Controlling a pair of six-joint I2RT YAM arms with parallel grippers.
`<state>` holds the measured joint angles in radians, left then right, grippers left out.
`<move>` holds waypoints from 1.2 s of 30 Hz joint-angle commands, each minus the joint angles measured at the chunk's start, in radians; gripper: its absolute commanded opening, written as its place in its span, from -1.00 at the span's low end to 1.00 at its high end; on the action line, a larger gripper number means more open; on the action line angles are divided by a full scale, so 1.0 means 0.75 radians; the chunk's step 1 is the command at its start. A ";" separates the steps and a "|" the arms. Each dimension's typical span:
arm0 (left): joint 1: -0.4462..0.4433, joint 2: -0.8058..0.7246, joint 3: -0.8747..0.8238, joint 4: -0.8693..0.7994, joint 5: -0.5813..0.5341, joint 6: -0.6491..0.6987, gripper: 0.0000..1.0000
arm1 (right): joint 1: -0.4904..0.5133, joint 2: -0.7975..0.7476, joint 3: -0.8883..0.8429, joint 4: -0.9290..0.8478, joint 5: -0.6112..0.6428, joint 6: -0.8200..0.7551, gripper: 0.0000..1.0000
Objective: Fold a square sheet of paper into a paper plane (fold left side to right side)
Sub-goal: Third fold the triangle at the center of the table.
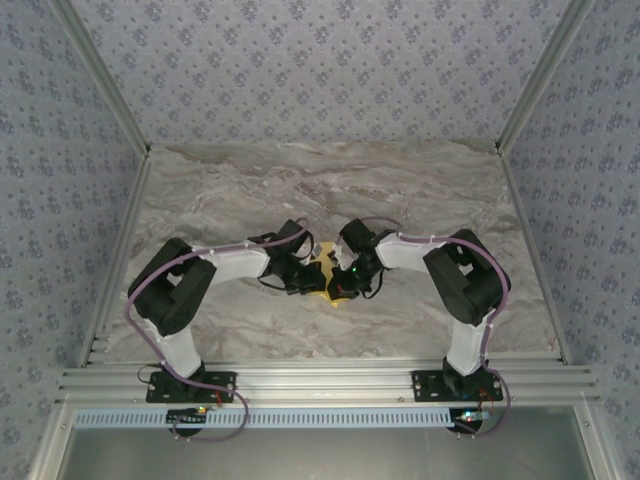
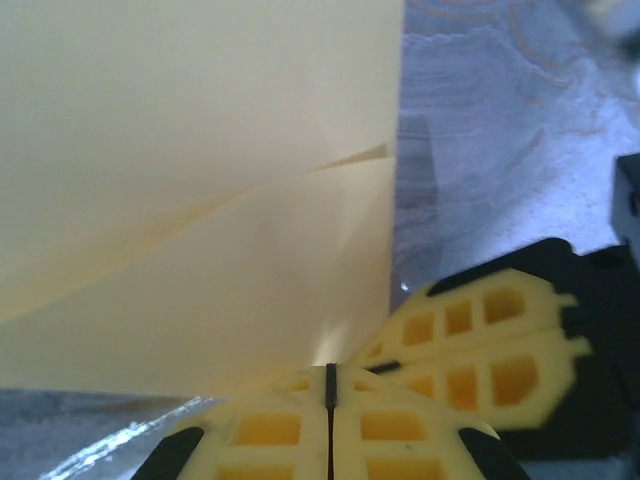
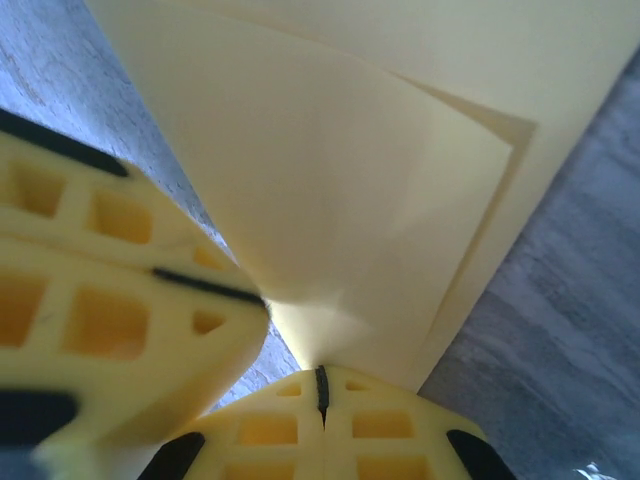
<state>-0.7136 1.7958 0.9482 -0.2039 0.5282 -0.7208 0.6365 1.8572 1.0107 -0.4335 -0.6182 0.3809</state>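
Left gripper (image 2: 330, 380) and right gripper (image 3: 321, 385) pinch the yellow sheet (image 2: 200, 200)

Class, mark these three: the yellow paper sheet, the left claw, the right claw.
yellow paper sheet (image 2: 200, 100), left wrist view, its broad flat face.
left claw (image 2: 330, 372), left wrist view, the seam between its closed fingertips.
right claw (image 3: 322, 378), right wrist view, the seam between its closed fingertips.

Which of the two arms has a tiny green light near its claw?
The right arm: a green dot glows beside the right gripper; the left arm is unlit.
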 commanded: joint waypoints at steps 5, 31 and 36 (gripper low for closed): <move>-0.006 0.082 -0.040 0.023 -0.094 -0.011 -0.91 | -0.005 0.075 -0.049 -0.144 0.238 -0.019 -1.00; 0.444 0.074 0.067 -0.247 -0.220 0.333 -0.92 | -0.001 0.053 -0.091 -0.186 0.238 -0.046 -1.00; 0.450 0.012 0.084 -0.257 -0.189 0.328 -0.90 | 0.003 -0.002 -0.096 -0.066 0.143 -0.029 -1.00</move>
<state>-0.4007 1.8172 0.9932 -0.3557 0.5098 -0.4969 0.6376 1.8389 0.9913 -0.4175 -0.6109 0.3588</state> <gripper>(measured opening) 0.050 0.056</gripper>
